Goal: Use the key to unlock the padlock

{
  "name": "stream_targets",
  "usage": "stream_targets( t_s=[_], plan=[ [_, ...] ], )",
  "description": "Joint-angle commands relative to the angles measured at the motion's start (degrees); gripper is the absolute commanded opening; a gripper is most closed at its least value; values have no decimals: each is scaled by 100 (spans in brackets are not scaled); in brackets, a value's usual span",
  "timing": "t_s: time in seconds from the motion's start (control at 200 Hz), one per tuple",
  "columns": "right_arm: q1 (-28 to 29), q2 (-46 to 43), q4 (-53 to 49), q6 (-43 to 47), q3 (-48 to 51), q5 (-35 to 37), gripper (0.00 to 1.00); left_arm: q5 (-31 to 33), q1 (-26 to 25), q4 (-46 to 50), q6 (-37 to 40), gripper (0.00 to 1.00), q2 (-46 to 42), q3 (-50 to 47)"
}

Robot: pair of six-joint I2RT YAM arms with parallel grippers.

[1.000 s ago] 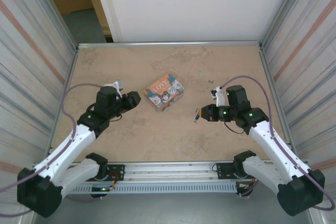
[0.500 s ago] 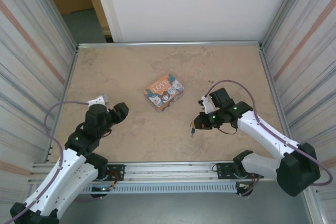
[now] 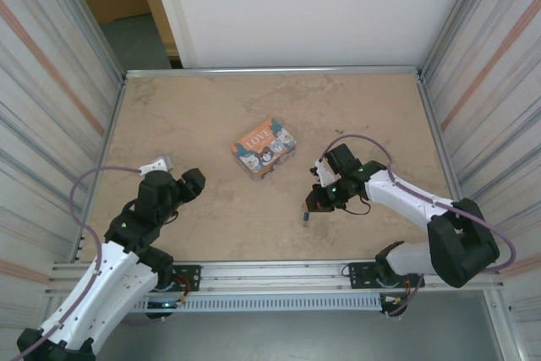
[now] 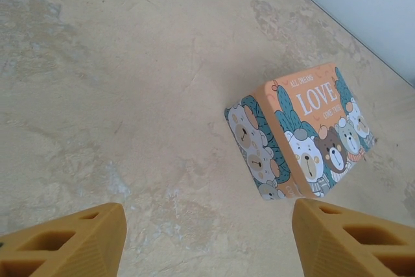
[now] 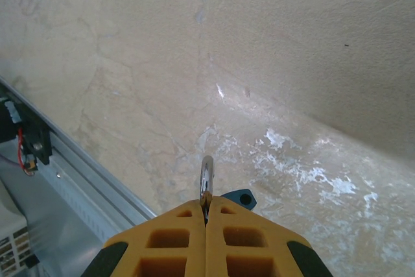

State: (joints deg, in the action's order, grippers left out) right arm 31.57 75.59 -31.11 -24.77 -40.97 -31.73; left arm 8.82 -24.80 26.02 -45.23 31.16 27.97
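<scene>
Plainly reading "LOVE" in large white letters, with "ALL DREAMS" in small capitals above, on the orange lid of a tin [image 4: 305, 128] decorated with cartoon bears; finer line beneath too small for reading. Lying flat near the middle of the bench [image 3: 169, 107].

Gaping wide on the left: left end effector [image 4: 207, 215], orange fingers [image 4: 65, 241] spreading to the bottom corners of the wrist view, gripping nothing, pointing toward the tin.

Pinching tight on the right: right end effector [image 5: 206, 209], clamping the padlock [image 5: 206, 176], with silver shackle poking out past the fingertips and a sliver of blue body peeking just beside. Hanging over bare bench near the front rail [image 5: 84, 180], right of the tin and nearer the arm bases; contact with the bench impossible to tell.
</scene>
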Motion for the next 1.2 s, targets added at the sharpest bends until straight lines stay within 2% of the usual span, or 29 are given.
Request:
stream_targets(
  t_s=[0.0,0.526,1.197],
  plan=[
    [59,237,164,135,61,-175,0,233,28,49,-43,69,-31,-57],
    [192,1283,518,195,-205,-398,0,317,54,-41,-30,72,112,-124],
    [231,1615,651,105,-236,-288,2,311,80,-80,-38,73,205,-129]
  ],
)
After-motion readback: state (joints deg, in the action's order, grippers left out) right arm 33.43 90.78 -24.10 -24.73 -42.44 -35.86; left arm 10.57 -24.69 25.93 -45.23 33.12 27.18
